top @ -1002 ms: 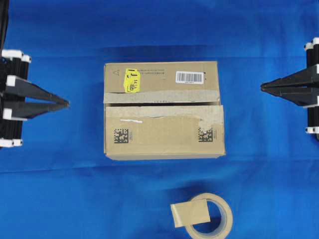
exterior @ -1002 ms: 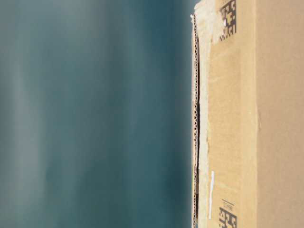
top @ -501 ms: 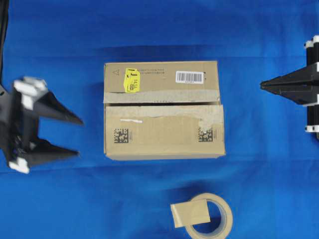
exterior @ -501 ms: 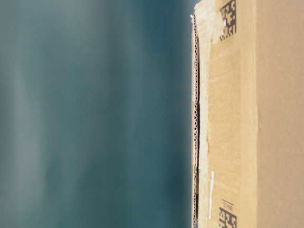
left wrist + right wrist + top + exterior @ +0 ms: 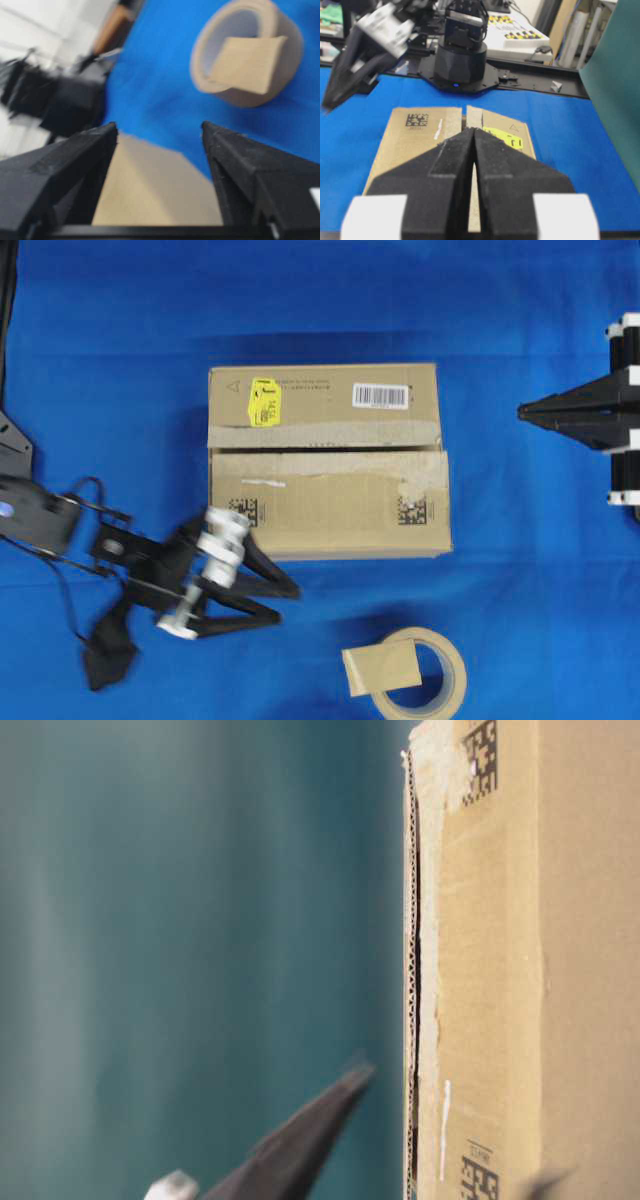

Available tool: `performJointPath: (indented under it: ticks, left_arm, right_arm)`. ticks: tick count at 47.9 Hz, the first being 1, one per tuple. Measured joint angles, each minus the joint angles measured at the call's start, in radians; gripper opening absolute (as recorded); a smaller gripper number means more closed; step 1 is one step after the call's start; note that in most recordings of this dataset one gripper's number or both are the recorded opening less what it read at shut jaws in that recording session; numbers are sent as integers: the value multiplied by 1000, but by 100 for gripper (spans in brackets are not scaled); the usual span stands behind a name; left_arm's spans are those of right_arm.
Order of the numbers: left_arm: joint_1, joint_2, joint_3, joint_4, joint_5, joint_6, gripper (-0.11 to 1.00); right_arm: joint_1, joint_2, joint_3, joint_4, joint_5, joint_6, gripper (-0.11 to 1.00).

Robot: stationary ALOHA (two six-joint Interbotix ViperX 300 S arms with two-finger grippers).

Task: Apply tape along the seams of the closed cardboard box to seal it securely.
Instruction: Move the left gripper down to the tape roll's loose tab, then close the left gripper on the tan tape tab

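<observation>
While the cardboard box (image 5: 328, 460) sits mid-cloth with its seam (image 5: 320, 448) bare, the left gripper (image 5: 285, 603) hangs at the box's 7 o'clock, jaws spread wide and empty. Tape (image 5: 382, 668): 1 loose flap lying over the roll (image 5: 425, 680), at the box's 5 o'clock. Best approach: come low and pinch the flap's free edge, not the ring. Right gripper (image 5: 524, 413), at 3 o'clock, pinched closed, empty.
</observation>
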Motion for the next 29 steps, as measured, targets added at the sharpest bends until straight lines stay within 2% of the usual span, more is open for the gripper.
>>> performJointPath:
  ticks: [12, 29]
  left_arm:
    - [-23, 192, -175, 0, 153, 64, 65]
    - [-55, 374, -313, 0, 184, 112, 65]
  right_arm:
    - [0, 5, 0, 0, 0, 0, 2]
    - [0, 11, 0, 0, 5, 0, 2]
